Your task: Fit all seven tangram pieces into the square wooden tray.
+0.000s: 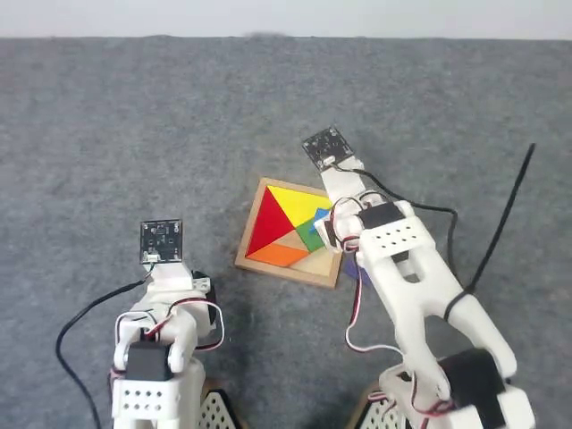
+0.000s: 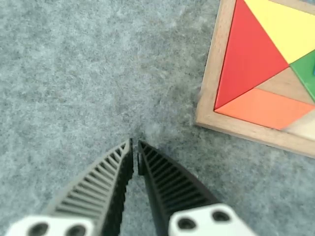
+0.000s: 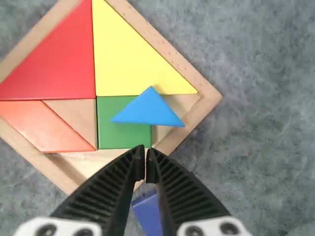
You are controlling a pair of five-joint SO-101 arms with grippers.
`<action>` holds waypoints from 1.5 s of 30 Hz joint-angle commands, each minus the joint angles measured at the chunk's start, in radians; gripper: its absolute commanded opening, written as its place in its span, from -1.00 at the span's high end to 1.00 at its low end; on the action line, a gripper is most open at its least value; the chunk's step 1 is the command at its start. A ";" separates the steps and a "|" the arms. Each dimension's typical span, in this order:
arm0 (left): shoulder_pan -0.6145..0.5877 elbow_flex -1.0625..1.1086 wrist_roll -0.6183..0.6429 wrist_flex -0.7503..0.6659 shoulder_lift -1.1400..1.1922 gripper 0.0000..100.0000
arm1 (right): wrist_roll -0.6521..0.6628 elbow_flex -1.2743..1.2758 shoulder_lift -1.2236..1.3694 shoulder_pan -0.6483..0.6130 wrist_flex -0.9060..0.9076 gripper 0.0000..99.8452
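Observation:
The square wooden tray (image 1: pixel 253 257) lies mid-table on the grey carpet. It holds a red triangle (image 3: pixel 54 64), a yellow triangle (image 3: pixel 130 54), an orange parallelogram (image 3: pixel 39 125) and a green square (image 3: pixel 123 132). A blue triangle (image 3: pixel 147 110) lies loosely across the green square and the bare slot by the tray's corner. A wood-coloured triangular patch (image 3: pixel 74 113) shows between red, orange and green. A dark blue piece (image 3: pixel 144 211) lies on the carpet outside the tray, under my right gripper (image 3: pixel 146 150), which is shut at the tray's rim. My left gripper (image 2: pixel 134 144) is shut over bare carpet, short of the tray (image 2: pixel 209 98).
The right arm (image 1: pixel 398 241) leans over the tray's right side, with cables (image 1: pixel 500 223) trailing behind it. The left arm (image 1: pixel 161 304) stands at the near left. Open carpet (image 1: pixel 134 125) spreads to the left and back of the tray.

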 commanded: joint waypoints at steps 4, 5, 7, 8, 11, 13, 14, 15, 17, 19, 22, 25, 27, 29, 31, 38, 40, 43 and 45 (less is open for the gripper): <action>-0.006 -0.013 -0.015 0.005 -0.020 0.97 | -0.006 -0.057 0.076 0.033 -0.061 0.99; -0.006 -0.013 -0.015 0.005 -0.020 0.97 | -0.006 -0.072 0.088 0.048 -0.054 0.99; -0.006 -0.013 -0.015 0.005 -0.020 0.97 | -0.006 -0.103 0.124 0.076 -0.051 0.99; -0.006 -0.013 -0.015 0.005 -0.020 0.97 | -0.006 -0.118 0.145 0.091 -0.051 0.99; -0.006 -0.013 -0.015 0.005 -0.020 0.97 | -0.006 -0.175 0.202 0.116 -0.051 0.99; -0.006 -0.013 -0.015 0.005 -0.020 0.97 | -0.006 -0.210 0.236 0.116 -0.050 0.99; -0.006 -0.013 -0.015 0.005 -0.020 0.97 | -0.006 -0.226 0.252 0.114 -0.050 0.99; -0.006 -0.013 -0.015 0.005 -0.020 0.97 | -0.006 -0.241 0.268 0.110 -0.050 0.99; -0.006 -0.013 -0.015 0.005 -0.020 0.97 | -0.006 -0.273 0.300 0.105 -0.050 0.99; -0.006 -0.013 -0.015 0.005 -0.020 0.97 | -0.006 -0.298 0.331 0.101 -0.050 0.99; -0.006 -0.013 -0.015 0.005 -0.020 0.97 | -0.006 -0.327 0.360 0.099 -0.050 0.99; -0.006 -0.013 -0.015 0.005 -0.020 0.97 | -0.006 -0.368 0.375 0.099 -0.050 0.99; -0.006 -0.013 -0.015 0.005 -0.020 0.97 | -0.006 -0.387 0.378 0.097 -0.053 0.99; -0.006 -0.013 -0.015 0.005 -0.020 0.97 | -0.006 -0.391 0.371 0.088 -0.053 0.99; -0.006 -0.013 -0.015 0.005 -0.020 0.97 | -0.006 -0.391 0.360 0.081 -0.054 0.99; -0.006 -0.013 -0.015 0.005 -0.020 0.97 | 0.055 -0.222 0.119 -0.047 -0.051 0.99; -0.006 -0.013 -0.015 0.005 -0.020 0.97 | 0.060 -0.133 0.038 -0.107 -0.097 0.99; -0.006 -0.013 -0.015 0.005 -0.020 0.97 | 0.066 -0.054 -0.045 -0.151 -0.128 0.99; -0.006 -0.013 -0.015 0.005 -0.020 0.97 | 0.063 -0.043 -0.041 -0.154 -0.131 0.99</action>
